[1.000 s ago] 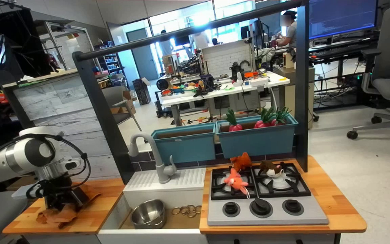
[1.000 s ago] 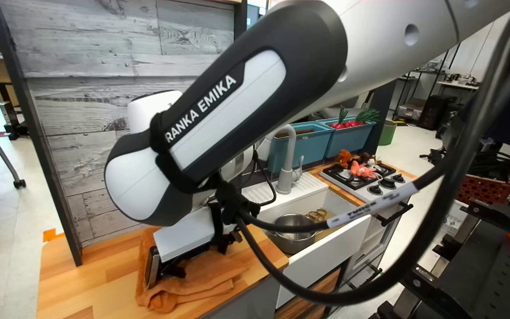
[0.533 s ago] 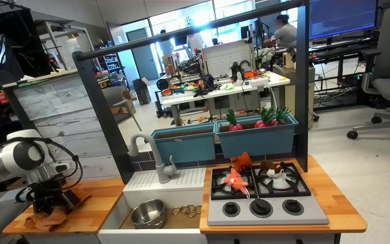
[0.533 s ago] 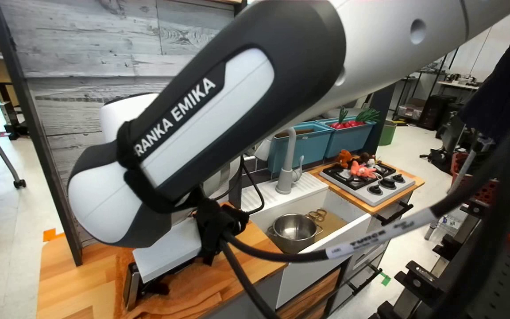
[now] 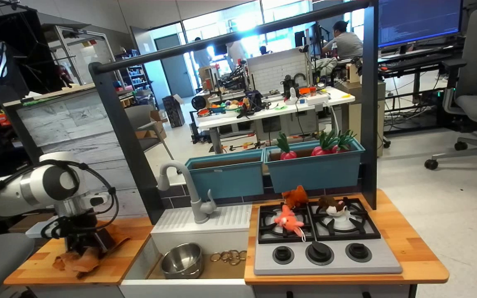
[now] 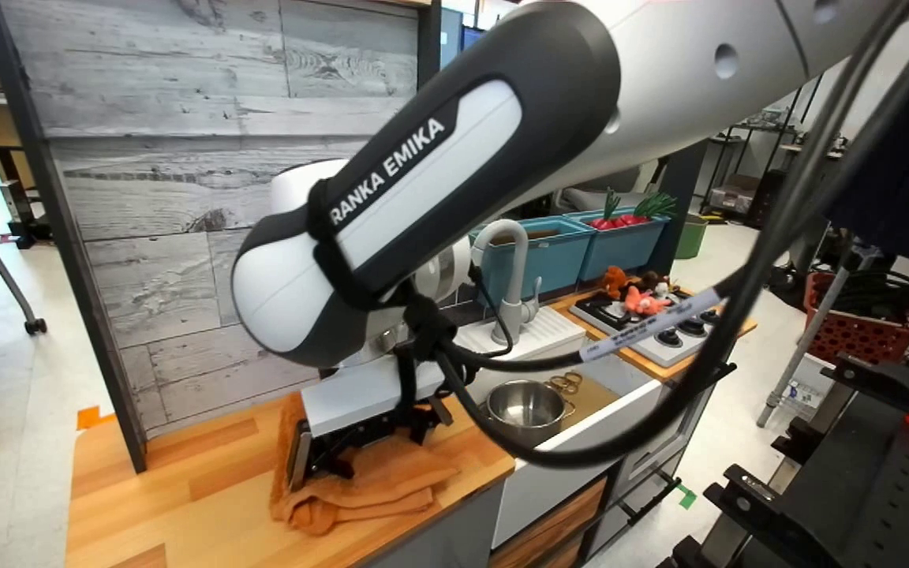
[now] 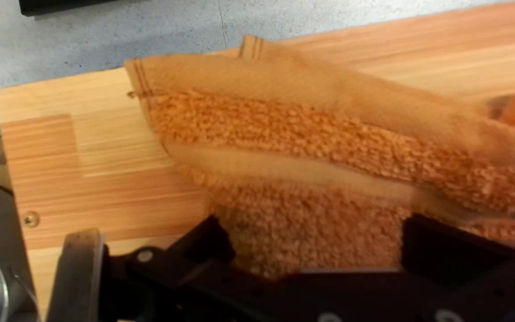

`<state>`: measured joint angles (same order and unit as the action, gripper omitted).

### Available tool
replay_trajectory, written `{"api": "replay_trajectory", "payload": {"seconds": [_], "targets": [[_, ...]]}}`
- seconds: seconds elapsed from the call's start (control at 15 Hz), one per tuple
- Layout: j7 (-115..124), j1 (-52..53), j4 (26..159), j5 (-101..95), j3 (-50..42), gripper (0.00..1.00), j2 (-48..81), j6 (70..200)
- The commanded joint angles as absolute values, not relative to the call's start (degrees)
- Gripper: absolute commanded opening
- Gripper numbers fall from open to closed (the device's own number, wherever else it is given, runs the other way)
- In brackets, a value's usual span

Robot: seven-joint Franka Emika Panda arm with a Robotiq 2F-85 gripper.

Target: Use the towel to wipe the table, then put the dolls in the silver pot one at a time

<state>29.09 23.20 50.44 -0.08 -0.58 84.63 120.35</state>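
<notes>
Orange terry towel [image 7: 329,134] fills the gap between the black fingers [image 7: 208,241] of the gripper [image 7: 315,241]; they stand wide apart and seem to press the cloth down rather than pinch it. It lies crumpled on the light brown wooden countertop [image 6: 186,477], across the wall of the white sink [image 5: 226,241] from the round shiny silver metal pot [image 5: 182,260]. Over the last second gripper and towel have slid away from the pot and then back, ending nearer to it than they began (the cloth travels along, though no firm clasp shows). That to-and-fro suggests wiping is the step in hand; my worry would be the towel slipping loose as a stroke reverses. On the pot's far side, the grey stovetop with black burners [image 5: 338,267] bears the coral-pink plush doll [image 5: 290,222] and the brown-and-white plush doll [image 5: 332,206], with the red-orange plush doll [image 5: 295,196] at its back edge. All three remain outside the pot, so the second part of the task looks unbegun.
</notes>
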Motion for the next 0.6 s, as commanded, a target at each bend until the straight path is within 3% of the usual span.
{"api": "replay_trajectory", "payload": {"seconds": [0.0,0.53], "targets": [[29.84,20.67,48.43,0.80,-0.97,1.00,88.53,121.46],[28.93,30.72,49.92,-5.49,-1.17,1.00,88.39,132.57]]}}
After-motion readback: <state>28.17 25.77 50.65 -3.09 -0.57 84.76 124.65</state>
